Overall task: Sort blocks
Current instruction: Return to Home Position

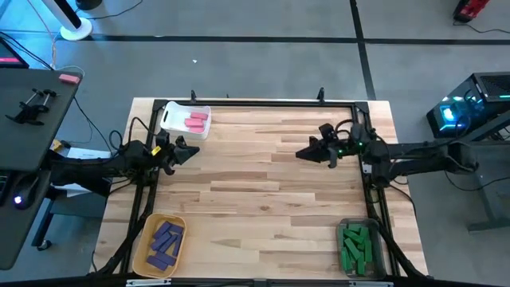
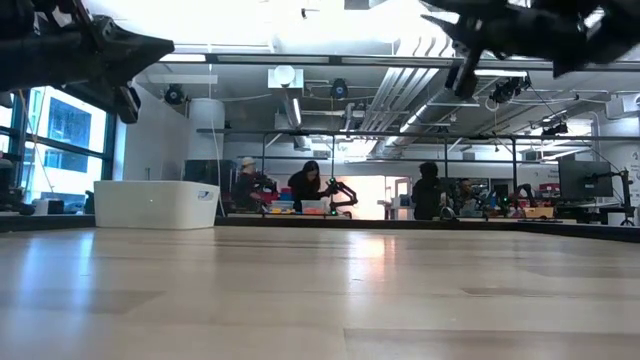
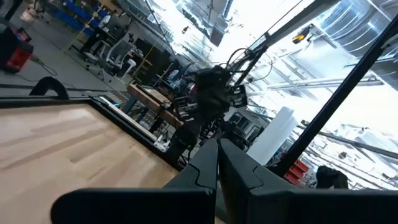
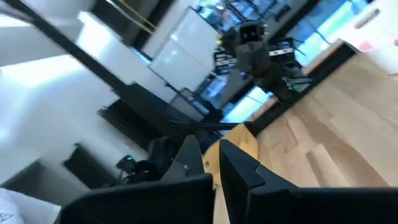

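Two wrist views: left claw (image 3: 217,146) and right claw (image 4: 209,146) pressed together; purple blocks (image 1: 165,239) and green blocks (image 1: 356,247) only overhead.

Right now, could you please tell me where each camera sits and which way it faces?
High view: overhead, straight down on the table, both arms, left end effector, right end effector.
Low view: table height, level across into the room; arms overhead.
Left wrist view: past its own end effector toward the right arm.
Right wrist view: past its own toward the left arm.
Shared: the white bin in high and low views.
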### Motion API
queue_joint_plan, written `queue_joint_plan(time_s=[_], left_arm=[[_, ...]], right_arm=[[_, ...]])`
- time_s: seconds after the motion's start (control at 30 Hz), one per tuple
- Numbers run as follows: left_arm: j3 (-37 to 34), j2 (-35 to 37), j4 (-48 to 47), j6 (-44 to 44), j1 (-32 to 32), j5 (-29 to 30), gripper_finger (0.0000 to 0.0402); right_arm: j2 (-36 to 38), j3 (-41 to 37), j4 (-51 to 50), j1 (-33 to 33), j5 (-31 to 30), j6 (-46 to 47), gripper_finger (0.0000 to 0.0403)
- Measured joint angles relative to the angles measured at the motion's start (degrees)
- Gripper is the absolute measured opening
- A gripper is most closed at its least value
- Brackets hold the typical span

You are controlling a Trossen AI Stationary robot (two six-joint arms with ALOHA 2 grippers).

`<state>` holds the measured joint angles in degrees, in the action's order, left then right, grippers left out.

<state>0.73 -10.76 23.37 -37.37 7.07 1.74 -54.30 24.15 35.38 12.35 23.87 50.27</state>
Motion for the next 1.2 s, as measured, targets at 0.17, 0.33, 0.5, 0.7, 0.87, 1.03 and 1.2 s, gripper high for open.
queue_joint_plan(time_s=[0.17, 0.33, 0.5, 0.7, 0.87, 1.03, 1.2], left_arm=[[0.0, -0.1, -0.1, 1.0, 0.0, 0.2, 0.0001], [0.0, -0.1, 0.0, 1.0, 0.0, 0.2, 0.0001], [0.0, -0.1, -0.1, 1.1, 0.0, 0.2, 0.0001], [0.0, -0.1, 0.0, 1.1, 0.0, 0.2, 0.0001], [0.0, -0.1, 0.0, 1.0, 0.0, 0.2, 0.0001], [0.0, -0.1, 0.0, 1.0, 0.0, 0.2, 0.0001], [0.0, -0.1, 0.0, 1.1, 0.0, 0.2, 0.0001]], right_arm=[[1.2, -5.1, 7.5, -2.6, 4.0, -2.4, 0.0000], [4.5, -6.9, 8.5, -11.3, -1.6, -9.6, 0.0000], [9.9, -12.0, 8.5, -16.3, -11.6, -16.0, 0.0000], [18.7, -19.0, 9.0, -15.1, -11.8, -12.7, 0.0000], [23.3, -20.3, 7.7, -13.6, -11.9, -16.3, 0.0000], [24.1, -20.3, -1.1, -12.0, -11.9, -20.8, 0.0000], [24.1, -20.4, -4.5, -11.6, -11.4, -21.7, 0.0000]])
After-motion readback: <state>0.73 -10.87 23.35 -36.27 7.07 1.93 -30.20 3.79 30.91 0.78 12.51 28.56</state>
